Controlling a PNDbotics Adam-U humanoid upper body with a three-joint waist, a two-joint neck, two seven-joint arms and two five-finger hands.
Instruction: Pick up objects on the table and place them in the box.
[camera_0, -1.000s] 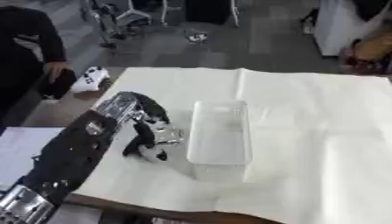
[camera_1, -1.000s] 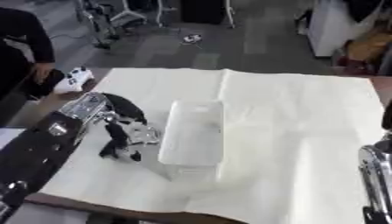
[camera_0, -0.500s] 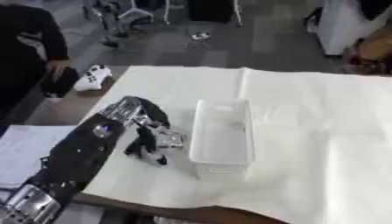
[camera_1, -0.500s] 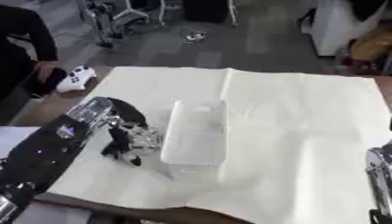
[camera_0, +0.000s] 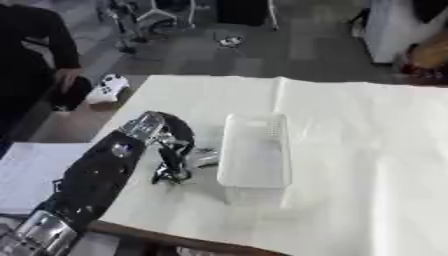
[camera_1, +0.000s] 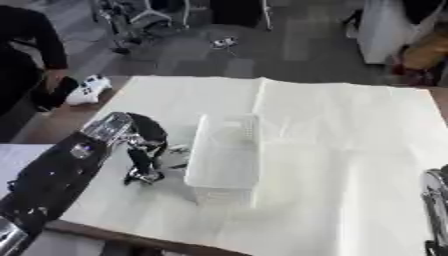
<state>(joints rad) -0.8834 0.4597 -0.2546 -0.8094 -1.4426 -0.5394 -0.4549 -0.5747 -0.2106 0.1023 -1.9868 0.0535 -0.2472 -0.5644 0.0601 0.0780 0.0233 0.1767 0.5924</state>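
A clear plastic box (camera_0: 255, 156) stands on the white cloth near the table's front, and I see nothing inside it. My left hand (camera_0: 171, 145) reaches in from the lower left, fingers curled down just left of the box. Under and beside those fingers lies a small silvery object (camera_0: 203, 158) and a dark piece (camera_0: 171, 176), both too blurred to identify. I cannot tell whether the fingers close on either one. Only a silver part of my right arm (camera_1: 435, 200) shows at the right edge; the right hand itself is out of view.
The white cloth (camera_0: 350, 150) covers the table, with wide bare room right of the box. A white game controller (camera_0: 107, 87) lies off the table's far left corner, near a person in black. White paper (camera_0: 22, 165) lies at the lower left.
The whole view has shifted a little. My left hand has stayed beside the box, fingers still bent over the small objects; no clear pick-up shows.
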